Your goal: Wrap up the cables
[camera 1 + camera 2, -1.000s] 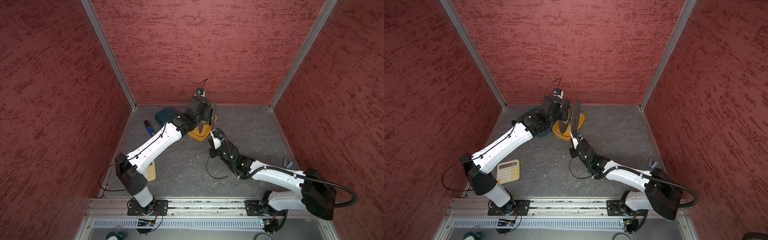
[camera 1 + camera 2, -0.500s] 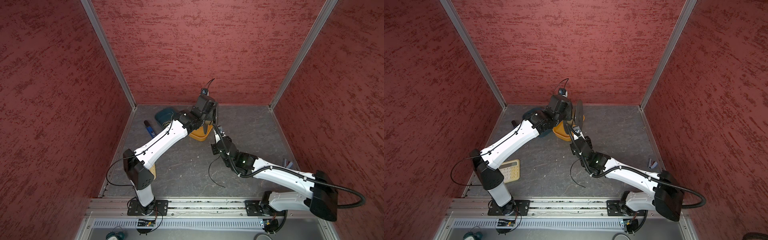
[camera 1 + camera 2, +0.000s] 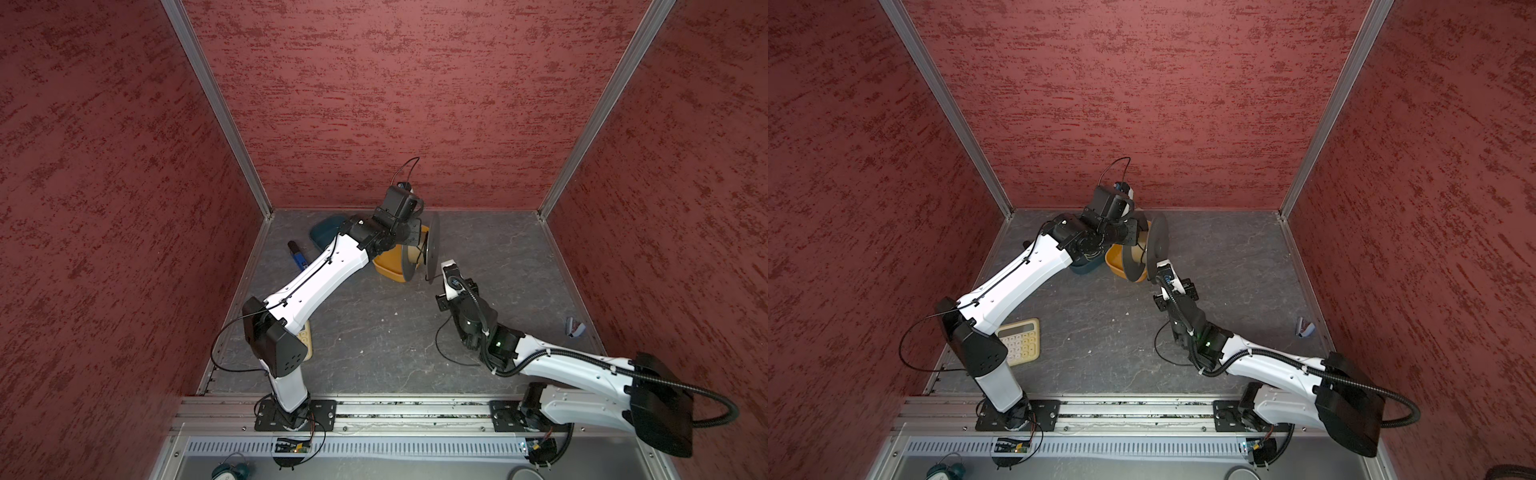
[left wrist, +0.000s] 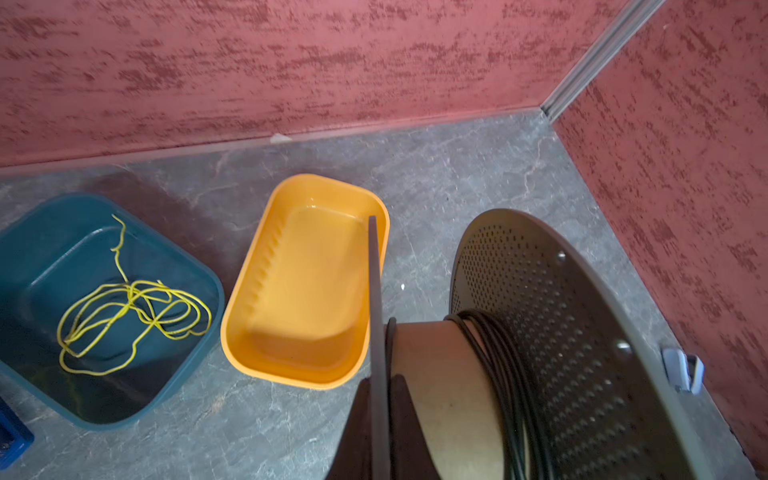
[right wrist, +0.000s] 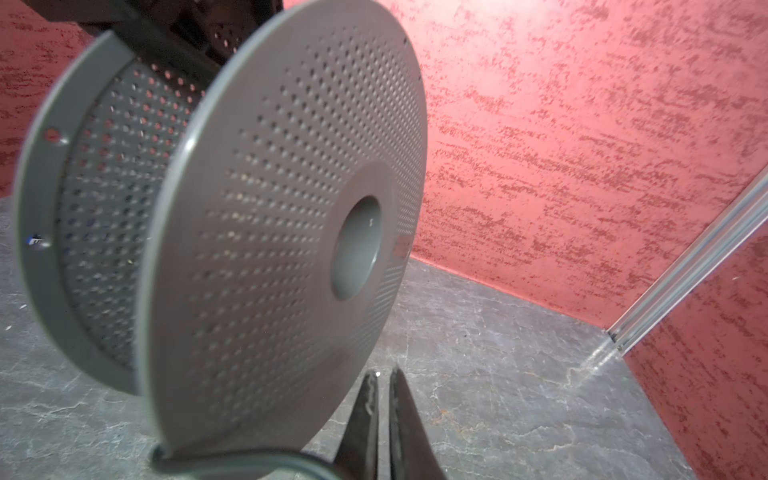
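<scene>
Black cord [image 3: 437, 345] comes first, closest to me: its loose tail hangs in an open curve above the grey counter [image 3: 374, 332], beside the right arm's wrist and apart from the claw tip. At approx. the same depth on the left, a cream calculator [image 3: 1021, 341] lies flat, partly under the left arm.

Next out is the right claw [image 5: 383, 374]. Its fingers are nearly together w/ only a sliver btwn them, and I see nothing in that sliver. I read it as closed, but I can't confirm whether the cord runs through. The tip sits just beside the lower rim of the grey perforated spool [image 5: 270, 249].

The spool is held up in the air on edge. The left claw [image 4: 380, 384] is clamped across the rim of the flange farther from the right arm, one finger each side. The wound cord [image 4: 505, 374] circles the tan core, mostly bunched against the flange nearer the right claw. I can't trace the stretch btwn those turns and the tail.

Past the spool is an orange tray [image 4: 307, 291]. A teal tray [image 4: 45, 257] sits next to it w/ yellow wire [image 4: 133, 299] tangled inside. Behind both is the red textured wall [image 3: 395, 104].
</scene>
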You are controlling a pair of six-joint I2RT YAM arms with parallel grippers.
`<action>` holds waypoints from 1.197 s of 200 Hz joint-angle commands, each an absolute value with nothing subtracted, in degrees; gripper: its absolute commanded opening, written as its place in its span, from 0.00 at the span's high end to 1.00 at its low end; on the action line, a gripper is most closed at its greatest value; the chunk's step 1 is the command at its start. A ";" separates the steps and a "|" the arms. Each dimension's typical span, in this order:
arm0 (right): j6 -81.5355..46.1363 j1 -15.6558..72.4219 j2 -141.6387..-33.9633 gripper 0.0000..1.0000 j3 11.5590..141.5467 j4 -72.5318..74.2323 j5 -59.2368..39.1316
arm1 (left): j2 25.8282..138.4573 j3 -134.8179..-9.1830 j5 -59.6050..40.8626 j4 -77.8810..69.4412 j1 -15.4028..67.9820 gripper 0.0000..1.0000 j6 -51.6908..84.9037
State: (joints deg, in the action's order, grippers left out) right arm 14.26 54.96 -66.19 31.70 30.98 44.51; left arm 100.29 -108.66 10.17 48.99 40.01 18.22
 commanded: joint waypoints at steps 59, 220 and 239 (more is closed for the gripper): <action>19.22 54.10 -65.57 0.90 38.87 35.66 39.98 | 101.07 -109.17 8.20 51.33 40.05 1.00 15.64; 3.67 32.83 -70.92 0.92 62.86 -7.74 10.19 | 97.53 -101.68 11.11 50.82 42.11 1.00 3.72; 3.18 29.70 -71.51 0.92 62.78 -8.74 5.04 | 96.76 -100.88 10.36 50.28 42.79 1.00 1.76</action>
